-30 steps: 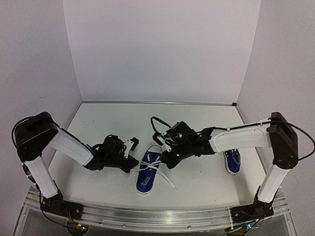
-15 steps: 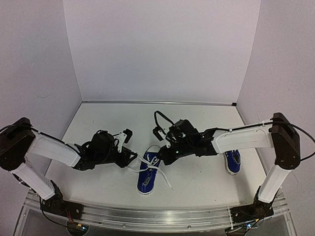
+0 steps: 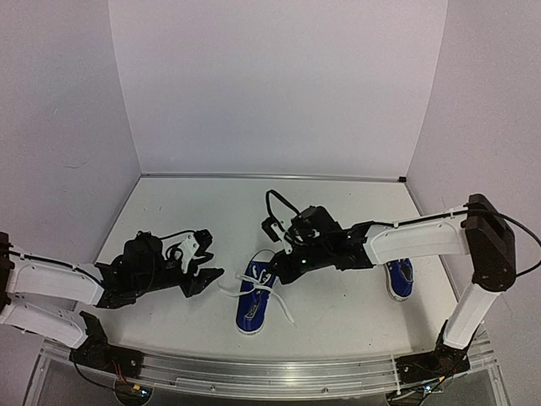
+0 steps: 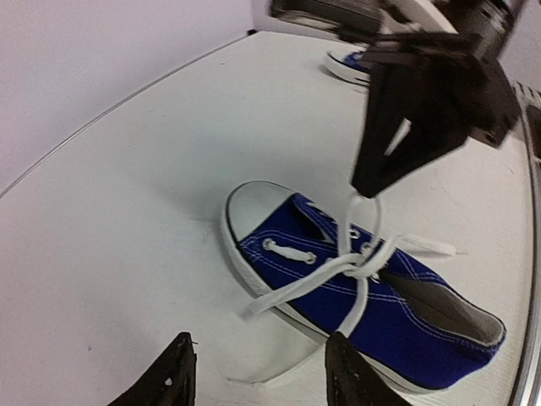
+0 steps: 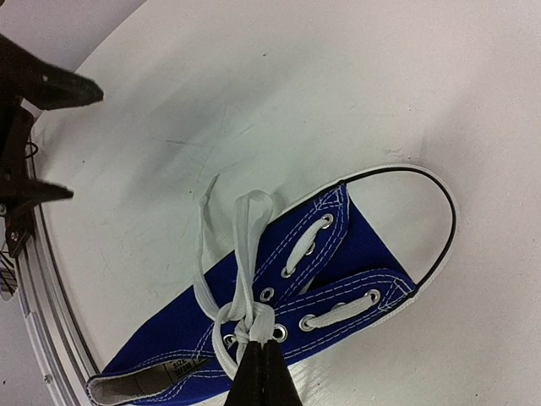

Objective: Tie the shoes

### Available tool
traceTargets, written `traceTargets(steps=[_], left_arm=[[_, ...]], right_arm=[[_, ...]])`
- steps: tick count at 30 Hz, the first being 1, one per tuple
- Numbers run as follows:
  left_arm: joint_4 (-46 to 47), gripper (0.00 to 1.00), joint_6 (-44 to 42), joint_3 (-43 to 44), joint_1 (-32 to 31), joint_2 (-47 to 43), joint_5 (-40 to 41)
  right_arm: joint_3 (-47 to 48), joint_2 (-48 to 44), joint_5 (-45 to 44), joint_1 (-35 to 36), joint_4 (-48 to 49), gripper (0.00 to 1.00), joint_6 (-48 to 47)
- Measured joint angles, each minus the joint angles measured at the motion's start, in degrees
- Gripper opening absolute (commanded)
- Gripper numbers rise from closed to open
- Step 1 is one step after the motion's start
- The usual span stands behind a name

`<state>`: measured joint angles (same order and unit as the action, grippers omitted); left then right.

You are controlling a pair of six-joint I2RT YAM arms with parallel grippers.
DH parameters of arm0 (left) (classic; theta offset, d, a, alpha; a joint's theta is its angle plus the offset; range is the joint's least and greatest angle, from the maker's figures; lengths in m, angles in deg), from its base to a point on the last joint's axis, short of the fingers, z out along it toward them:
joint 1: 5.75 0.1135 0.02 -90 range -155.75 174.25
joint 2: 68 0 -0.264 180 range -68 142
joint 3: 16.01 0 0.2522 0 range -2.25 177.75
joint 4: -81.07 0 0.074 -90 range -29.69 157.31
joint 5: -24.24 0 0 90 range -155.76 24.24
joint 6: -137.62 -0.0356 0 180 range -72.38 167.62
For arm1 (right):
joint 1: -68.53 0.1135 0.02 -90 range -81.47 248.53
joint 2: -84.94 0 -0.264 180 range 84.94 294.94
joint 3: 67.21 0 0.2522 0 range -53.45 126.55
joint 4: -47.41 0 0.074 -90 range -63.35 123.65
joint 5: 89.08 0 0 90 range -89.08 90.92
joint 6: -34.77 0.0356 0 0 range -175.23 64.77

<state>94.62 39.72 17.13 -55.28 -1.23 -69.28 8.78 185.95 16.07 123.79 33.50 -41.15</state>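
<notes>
**Layout.** The white worktop (image 3: 338, 211) carries both items of the pair.

**Main item.** The shoe (image 3: 251, 300) is blue canvas with a white sole and toe cap. It stands upright on its sole at approx. ctr of the worktop, between the two arms. Toe points to the far side, heel to the near edge.

**Lacing.** The lace (image 4: 359, 262) is white and crosses over the tongue at the mid eyelets. One loop rises from the crossing. Loose ends lie flat on the worktop: one runs out to the left of the shoe, one trails by the right side toward the heel.

**Right side.** The R gripper (image 4: 368, 186) sits directly above the shoe's mid-section. Its fingers (image 5: 256, 381) are together, clamped on the top of the lace loop, just above the crossing.

**Left side.** The L gripper (image 3: 205, 260) sits low over the worktop, left of the shoe, near but not touching it. Its fingers are apart with nothing between them. A loose lace end lies on the worktop just ahead of them, not gripped.

**Second item.** The 2nd shoe (image 3: 400, 279), same type, sits at the right of the worktop, well apart from the shoe. It is partly hidden by the R arm (image 3: 414, 238); state of its lacing can't be told.
</notes>
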Motion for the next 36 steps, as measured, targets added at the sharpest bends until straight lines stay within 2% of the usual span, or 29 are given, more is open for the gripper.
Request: traceTargets(steps=[4,9,15,22,30,36], left_arm=[[-0.9,0.38,-6.5,1.1,-1.5,4.6,-5.6],[-3.1,0.34,-14.0,6.6,-3.2,13.3,-9.7],[-3.8,0.3,-19.5,12.6,-4.4,19.6,-11.9],[-5.2,0.25,-23.4,17.0,-5.5,24.7,-13.0],[-6.9,0.2,-25.2,17.4,-5.8,26.8,-12.9],[-7.9,0.25,-25.4,17.7,-5.9,27.4,-12.1]], right_arm=[[-0.4,0.0,0.5,0.0,0.2,0.0,0.6],[-0.5,0.0,0.9,0.0,0.4,0.0,1.4],[-0.5,0.0,1.1,0.0,0.6,0.0,2.4],[-0.6,0.0,1.4,0.0,0.9,0.0,2.9],[-0.6,0.0,1.8,0.0,1.1,0.0,3.0],[-0.9,0.0,2.3,-0.1,1.1,0.0,3.0]])
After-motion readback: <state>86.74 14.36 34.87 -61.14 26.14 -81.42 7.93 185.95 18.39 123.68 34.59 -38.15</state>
